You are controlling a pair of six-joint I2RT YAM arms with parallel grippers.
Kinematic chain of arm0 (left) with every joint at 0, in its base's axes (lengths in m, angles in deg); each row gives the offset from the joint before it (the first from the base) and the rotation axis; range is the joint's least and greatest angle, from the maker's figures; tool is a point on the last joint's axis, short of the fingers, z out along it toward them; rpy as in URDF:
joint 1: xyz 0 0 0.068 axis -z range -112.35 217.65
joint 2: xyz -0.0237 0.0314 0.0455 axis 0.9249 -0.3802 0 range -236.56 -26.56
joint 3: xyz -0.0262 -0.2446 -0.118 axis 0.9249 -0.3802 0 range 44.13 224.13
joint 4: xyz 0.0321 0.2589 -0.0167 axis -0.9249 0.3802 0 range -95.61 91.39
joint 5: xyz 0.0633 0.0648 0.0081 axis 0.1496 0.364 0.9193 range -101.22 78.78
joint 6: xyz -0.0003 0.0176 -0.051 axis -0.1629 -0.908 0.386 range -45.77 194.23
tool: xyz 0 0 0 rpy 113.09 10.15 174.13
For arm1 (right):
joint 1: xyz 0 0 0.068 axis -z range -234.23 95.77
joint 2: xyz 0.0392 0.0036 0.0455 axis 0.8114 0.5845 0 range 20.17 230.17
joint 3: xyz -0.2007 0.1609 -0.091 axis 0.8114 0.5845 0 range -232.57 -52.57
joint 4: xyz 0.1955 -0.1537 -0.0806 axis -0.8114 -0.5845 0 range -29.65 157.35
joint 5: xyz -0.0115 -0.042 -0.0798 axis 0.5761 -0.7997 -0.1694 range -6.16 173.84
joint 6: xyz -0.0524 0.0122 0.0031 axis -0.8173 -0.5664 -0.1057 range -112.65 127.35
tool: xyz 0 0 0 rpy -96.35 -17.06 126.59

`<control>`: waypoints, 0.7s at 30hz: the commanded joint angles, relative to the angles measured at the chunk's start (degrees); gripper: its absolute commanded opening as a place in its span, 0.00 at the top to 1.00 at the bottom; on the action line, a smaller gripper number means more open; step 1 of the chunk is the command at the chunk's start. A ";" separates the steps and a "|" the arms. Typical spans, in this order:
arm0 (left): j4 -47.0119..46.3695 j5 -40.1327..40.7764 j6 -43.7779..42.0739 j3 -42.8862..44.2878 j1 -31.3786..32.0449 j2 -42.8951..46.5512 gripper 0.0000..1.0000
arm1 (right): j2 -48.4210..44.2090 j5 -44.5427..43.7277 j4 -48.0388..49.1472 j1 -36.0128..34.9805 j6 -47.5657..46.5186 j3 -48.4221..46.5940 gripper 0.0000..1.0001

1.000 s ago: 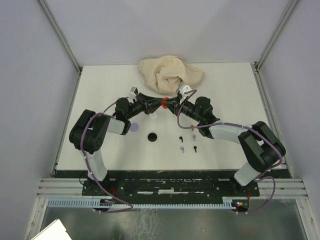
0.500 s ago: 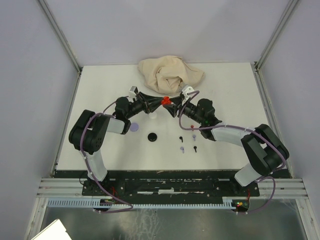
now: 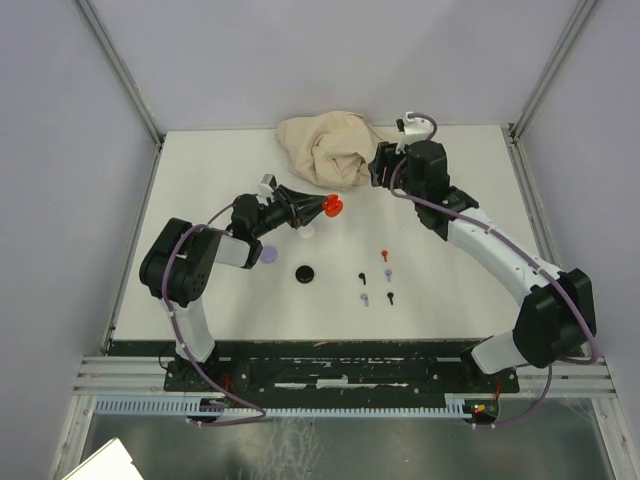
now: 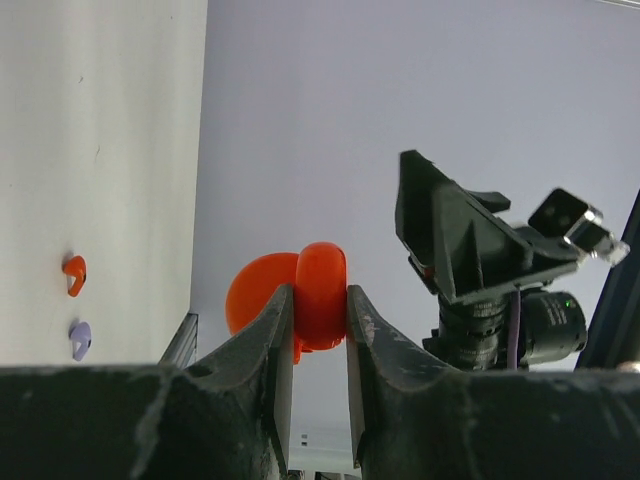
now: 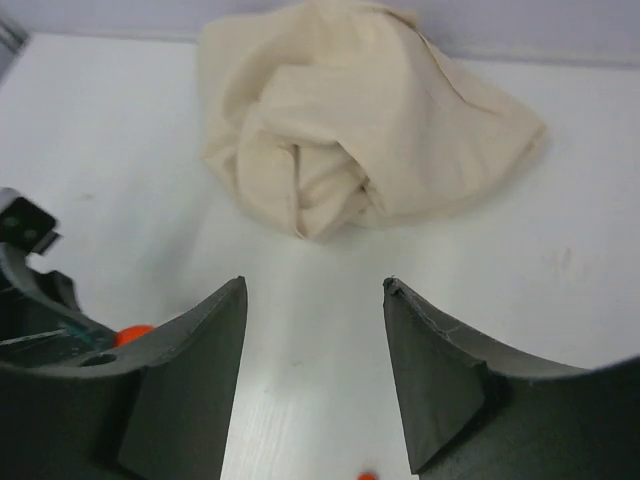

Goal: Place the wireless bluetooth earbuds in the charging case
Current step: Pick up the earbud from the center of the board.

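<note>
My left gripper [image 3: 322, 205] is shut on a red round charging case [image 3: 333, 207] and holds it above the table. In the left wrist view the case [image 4: 320, 295] sits pinched between the two fingers [image 4: 262, 340], its lid hinged open to the left. Several tiny earbuds lie on the table to the front right: a red one [image 3: 384, 255], black ones [image 3: 363, 276] and lavender ones [image 3: 388, 273]. My right gripper [image 3: 380, 172] [image 5: 315, 285] is open and holds nothing, hanging near the cloth, apart from the case.
A crumpled beige cloth [image 3: 338, 148] [image 5: 360, 130] lies at the back centre. A lavender disc [image 3: 267, 255] and a black disc [image 3: 304, 273] lie in front of the left arm. Side walls border the table.
The right gripper, which met the left at the red case, has opened and pulled away to the back right beside the cloth. The left gripper has kept its hold and place.
</note>
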 commanded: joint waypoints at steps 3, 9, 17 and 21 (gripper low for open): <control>1.04 -1.73 -5.10 0.96 -0.56 0.86 0.97 | 10.09 -2.31 -39.58 2.17 3.47 -12.47 0.34; 5.88 -1.85 -8.79 1.17 -0.79 3.06 0.97 | 20.64 3.91 -51.38 2.17 1.11 -19.13 0.33; 7.23 -2.20 -9.97 1.16 -0.79 3.68 0.97 | 24.47 7.03 -50.48 2.20 0.58 -16.25 0.35; 7.43 -2.29 -10.17 0.96 -0.79 3.77 0.97 | 26.15 8.89 -49.79 2.16 0.49 -15.67 0.38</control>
